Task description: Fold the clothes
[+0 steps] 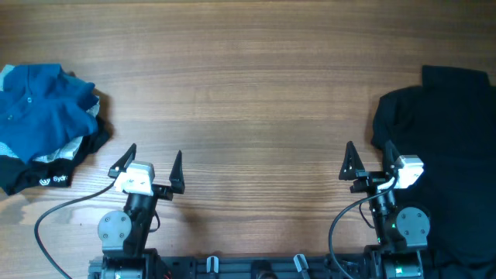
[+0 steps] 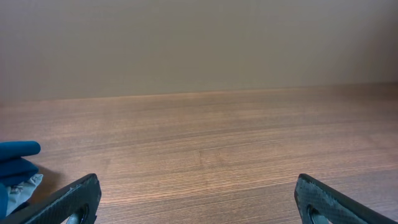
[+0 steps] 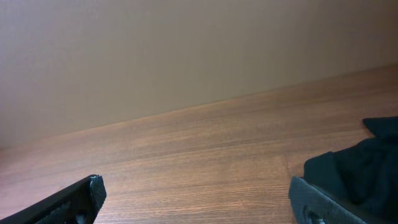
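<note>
One black shirt (image 1: 446, 155), three o'clock: soft, limp, probably light, so I would pinch its nine-o'clock edge; left gripper (image 1: 155, 151) and right gripper (image 1: 370, 147) both stand parted, holding nothing.

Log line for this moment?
left gripper open, empty | right gripper open, empty | black shirt right, unfolded | blue polo left pile

Crumpled blue polo garment (image 1: 39, 105), solid mid-blue, left of the left end effector (image 1: 155, 151); under it, black cloth with white lettering (image 1: 48, 177). Large plain black fabric shirt (image 1: 446, 155), no pattern visible, right of the right end effector (image 1: 369, 146). Brown wooden worktop (image 1: 256, 77), fine straight grain. Both end effectors black with white housings.
</note>
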Motion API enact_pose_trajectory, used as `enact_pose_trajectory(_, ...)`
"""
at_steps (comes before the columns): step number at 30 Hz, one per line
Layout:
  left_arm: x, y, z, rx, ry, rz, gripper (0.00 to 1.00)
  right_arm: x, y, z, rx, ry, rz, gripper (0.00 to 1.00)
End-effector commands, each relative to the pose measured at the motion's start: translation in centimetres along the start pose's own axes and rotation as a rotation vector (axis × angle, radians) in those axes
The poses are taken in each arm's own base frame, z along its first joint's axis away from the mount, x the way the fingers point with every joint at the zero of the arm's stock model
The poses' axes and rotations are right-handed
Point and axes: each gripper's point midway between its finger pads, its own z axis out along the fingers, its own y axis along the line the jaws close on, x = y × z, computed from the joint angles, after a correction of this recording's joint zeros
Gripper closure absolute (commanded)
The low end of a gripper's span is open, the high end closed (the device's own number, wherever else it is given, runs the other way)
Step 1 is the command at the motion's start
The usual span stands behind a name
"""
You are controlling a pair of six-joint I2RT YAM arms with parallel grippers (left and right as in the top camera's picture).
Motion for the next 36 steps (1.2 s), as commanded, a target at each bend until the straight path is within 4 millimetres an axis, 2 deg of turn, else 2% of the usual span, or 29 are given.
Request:
enact_pose_trajectory(1,0.2,-0.2,0.0,0.011,0.005,-0.003,0.0,-0.1,-0.4,0.0,0.02,-0.004,0.005,0.0)
enact_pose_trajectory(27,0.2,-0.6,0.0,0.033,0.004,-0.003,0.0,-0.2,-0.3,0.0,0.016,-0.008,0.009,0.0)
enact_pose_trajectory(30,-0.1,-1.5,-0.1,0.088,-0.006,-0.001,0.0,-0.4,-0.2,0.0,0.007,-0.019,0.223,0.0)
enact_pose_trajectory(31,-0.3,-1.6,-0.1,0.093,-0.015,0.001,0.0,-0.4,-0.2,0.0,0.006,-0.019,0.24,0.0)
enact_pose_trajectory(33,-1.0,-1.8,-0.1,0.104,-0.043,0.008,0.0,-0.7,0.6,0.0,-0.037,-0.021,0.218,0.0)
enact_pose_trajectory(34,-1.7,-2.5,-0.3,0.14,-0.066,0.014,0.0,-1.0,1.7,-0.1,-0.092,-0.02,0.167,0.0)
enact_pose_trajectory(36,-3.2,-2.8,-0.7,0.157,-0.08,-0.036,0.0,-2.5,3.3,-0.6,-0.164,-0.032,0.072,0.0)
